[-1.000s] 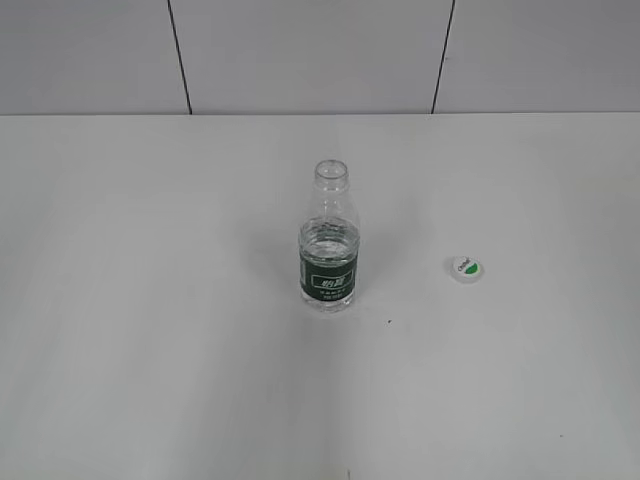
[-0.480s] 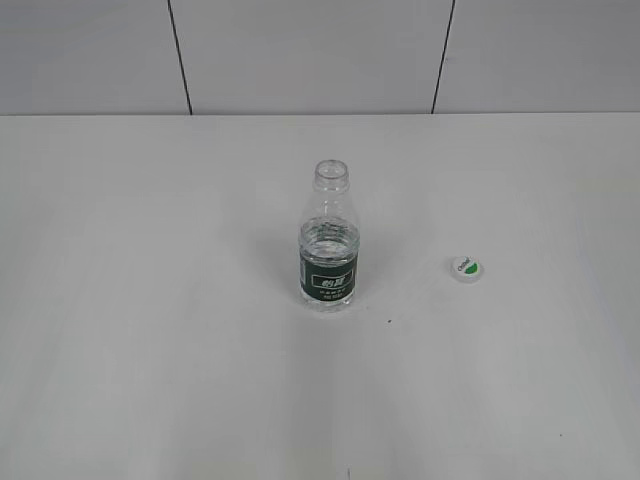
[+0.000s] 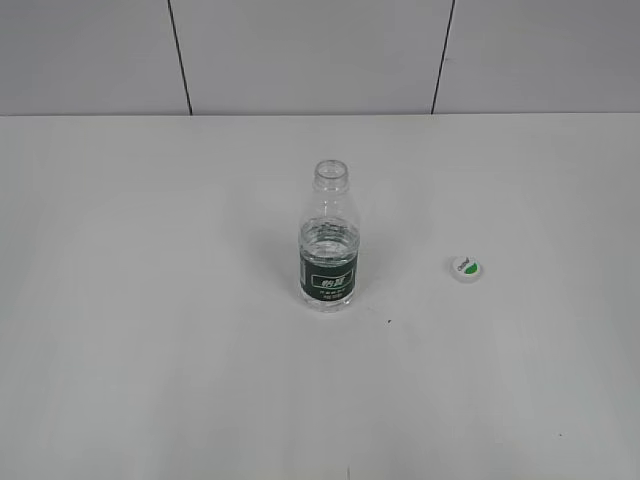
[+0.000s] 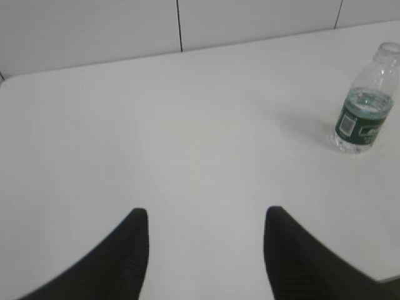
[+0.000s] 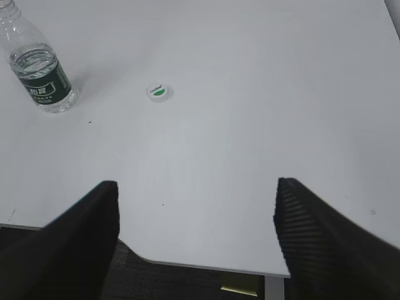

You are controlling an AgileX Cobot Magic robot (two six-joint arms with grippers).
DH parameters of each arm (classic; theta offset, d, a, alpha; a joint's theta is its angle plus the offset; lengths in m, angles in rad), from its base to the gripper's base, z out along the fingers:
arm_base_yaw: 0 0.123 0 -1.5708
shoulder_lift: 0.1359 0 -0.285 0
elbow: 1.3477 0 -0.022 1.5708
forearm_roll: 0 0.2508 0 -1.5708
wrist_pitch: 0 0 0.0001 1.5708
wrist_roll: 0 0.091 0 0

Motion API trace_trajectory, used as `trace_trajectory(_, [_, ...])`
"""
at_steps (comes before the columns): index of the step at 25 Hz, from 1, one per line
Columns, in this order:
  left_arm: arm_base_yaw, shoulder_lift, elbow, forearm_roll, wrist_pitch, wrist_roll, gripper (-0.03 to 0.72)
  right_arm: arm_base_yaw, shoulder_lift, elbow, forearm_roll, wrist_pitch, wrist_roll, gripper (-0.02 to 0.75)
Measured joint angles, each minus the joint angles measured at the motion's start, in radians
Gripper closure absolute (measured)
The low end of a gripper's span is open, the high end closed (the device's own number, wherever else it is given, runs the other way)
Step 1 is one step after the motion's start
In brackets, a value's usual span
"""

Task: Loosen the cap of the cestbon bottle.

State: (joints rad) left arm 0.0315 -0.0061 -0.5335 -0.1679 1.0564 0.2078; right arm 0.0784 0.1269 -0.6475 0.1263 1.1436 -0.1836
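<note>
The cestbon bottle stands upright mid-table, clear and ribbed with a dark green label and an open neck. It also shows in the left wrist view and in the right wrist view. The cap, white with a green patch, lies flat on the table to the bottle's right; it also shows in the right wrist view. My left gripper is open and empty, well back from the bottle. My right gripper is open and empty over the table's front edge. Neither gripper shows in the exterior view.
The white table runs back to a pale panelled wall. The table's front edge and dark floor below it show in the right wrist view.
</note>
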Motion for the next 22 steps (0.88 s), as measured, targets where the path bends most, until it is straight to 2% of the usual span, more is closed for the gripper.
trace_trajectory(8, [0.000,-0.001,0.009,0.004,0.019,-0.004,0.329,0.000,-0.110,0.123,-0.001,-0.030,-0.064,0.150])
trace_trajectory(22, [0.000,-0.001,0.011,0.005,0.019,-0.004,0.329,0.000,-0.133,0.126,-0.003,-0.033,-0.073,0.150])
